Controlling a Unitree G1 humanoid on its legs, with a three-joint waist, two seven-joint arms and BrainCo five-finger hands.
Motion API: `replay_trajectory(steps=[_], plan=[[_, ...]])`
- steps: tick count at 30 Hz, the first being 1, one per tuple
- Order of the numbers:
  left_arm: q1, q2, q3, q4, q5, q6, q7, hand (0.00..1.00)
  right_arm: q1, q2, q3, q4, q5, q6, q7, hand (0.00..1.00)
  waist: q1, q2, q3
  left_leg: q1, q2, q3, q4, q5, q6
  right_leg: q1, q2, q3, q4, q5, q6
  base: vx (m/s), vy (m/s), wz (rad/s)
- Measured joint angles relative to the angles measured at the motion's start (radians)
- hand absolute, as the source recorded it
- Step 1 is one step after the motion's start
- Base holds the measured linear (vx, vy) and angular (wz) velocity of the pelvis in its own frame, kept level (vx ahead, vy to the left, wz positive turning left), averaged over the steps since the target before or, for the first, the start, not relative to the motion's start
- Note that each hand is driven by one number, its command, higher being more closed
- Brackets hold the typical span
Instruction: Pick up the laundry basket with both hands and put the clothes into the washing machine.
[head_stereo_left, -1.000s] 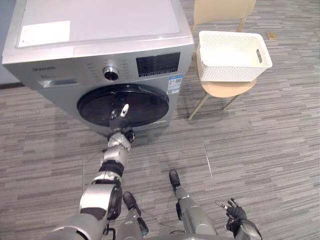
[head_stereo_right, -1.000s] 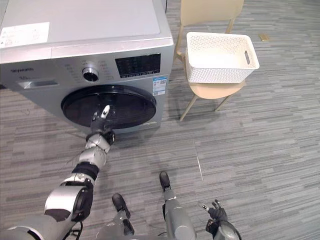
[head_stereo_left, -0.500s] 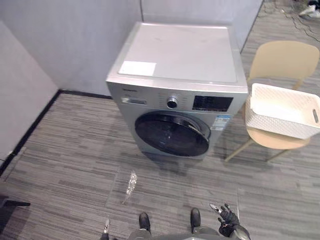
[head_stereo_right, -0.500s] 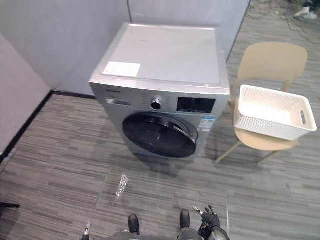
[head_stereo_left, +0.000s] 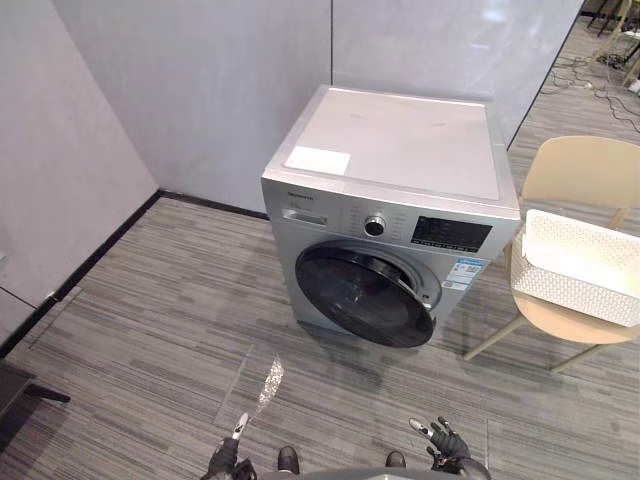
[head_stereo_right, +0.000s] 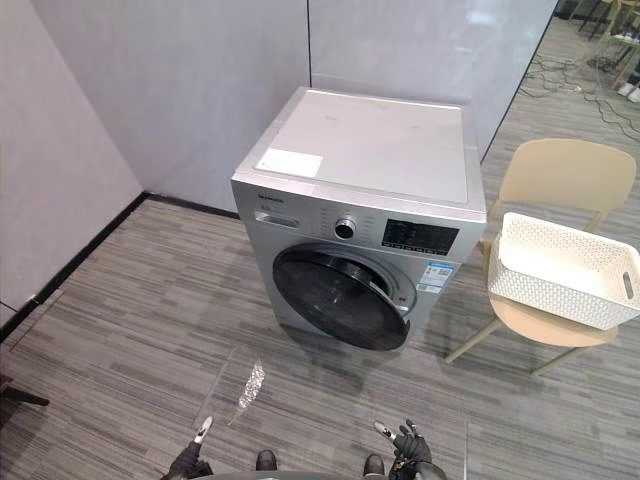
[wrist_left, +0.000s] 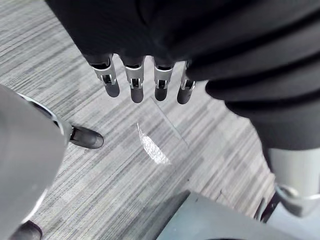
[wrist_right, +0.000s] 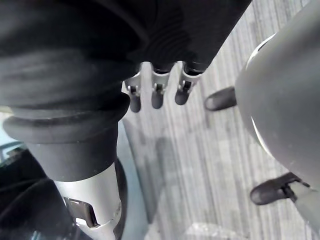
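Grey striped floor (head_stereo_left: 140, 330) runs right across the lower frame, with plain pale walls (head_stereo_left: 200, 90) closing off the top and the left side. Centre frame, slightly right, stands the silver washing machine (head_stereo_left: 400, 160), flat lid up top, control strip below it, and the dark round door (head_stereo_left: 368, 297) facing down toward the bottom middle of the picture. Whether that door is fully latched, I cannot tell.

Over at the right edge, just beside the machine, there's the beige chair (head_stereo_right: 566, 176). And there's our target: the white laundry basket (head_stereo_right: 560, 275) sits on the chair's seat, upright, well apart from both hands.

Down at the very bottom edge now. The left robot hand (head_stereo_left: 224, 460) shows at bottom centre-left, low over the floor, and its wrist view has the fingers (wrist_left: 131, 87) hanging straight in a row, nothing in them. The right robot hand (head_stereo_left: 446, 443) shows at bottom centre-right, fingers (wrist_right: 156, 95) spread and relaxed, holding nothing either.

Smallest of all, a shiny streak (head_stereo_left: 269, 380) glints on the floor just above the left robot hand.
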Motion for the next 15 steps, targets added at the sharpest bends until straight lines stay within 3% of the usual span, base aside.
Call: replay_trajectory(steps=[3,5,8,10,11,15], plan=[[-0.179,-0.015,-0.157,-0.001,0.044,0.005,0.009,0.0,-0.049,0.007,0.011,-0.004,0.015,0.004,-0.018,0.0,-0.007,-0.022,0.065,-0.074,0.012,0.076,0.046,-0.005,0.006,-0.12,0.01,0.081,0.059,0.007,-0.009,-0.04,-0.011,-0.69],[-0.385,-0.037,-0.255,-0.026,0.088,0.004,0.023,0.0,-0.089,0.005,0.015,-0.04,0.043,0.008,-0.03,0.0,-0.044,-0.039,0.15,-0.196,0.033,0.113,0.168,-0.047,0.012,-0.225,0.018,0.126,0.081,0.038,-0.003,-0.09,-0.038,-0.55],[-0.615,-0.05,-0.325,-0.048,0.138,0.005,0.052,0.0,-0.11,-0.006,0.031,-0.134,0.081,0.001,-0.045,0.0,-0.087,-0.059,0.227,-0.324,0.097,0.203,0.338,-0.135,0.01,-0.339,0.06,0.228,0.071,0.085,0.002,-0.07,-0.04,-0.97],[-0.712,-0.048,-0.332,-0.069,0.136,0.004,0.064,0.0,-0.113,-0.013,0.039,-0.177,0.088,-0.011,-0.046,0.0,-0.097,-0.066,0.238,-0.392,0.145,0.247,0.427,-0.184,0.01,-0.399,0.084,0.283,0.059,0.111,0.003,-0.05,-0.033,-1.14],[-0.821,-0.043,-0.331,-0.072,0.132,0.005,0.083,0.0,-0.115,-0.025,0.059,-0.21,0.106,-0.019,-0.057,0.0,-0.12,-0.066,0.241,-0.452,0.188,0.281,0.501,-0.226,0.006,-0.451,0.11,0.321,0.046,0.129,0.007,-0.03,-0.039,-1.14],[-1.103,0.028,-0.356,-0.075,0.094,0.055,0.134,0.0,-0.114,-0.041,0.075,-0.244,0.117,-0.05,-0.063,0.0,-0.148,-0.056,0.288,-0.558,0.255,0.291,0.614,-0.29,0.002,-0.527,0.151,0.357,0.031,0.158,0.008,0.0,-0.028,-0.49]])
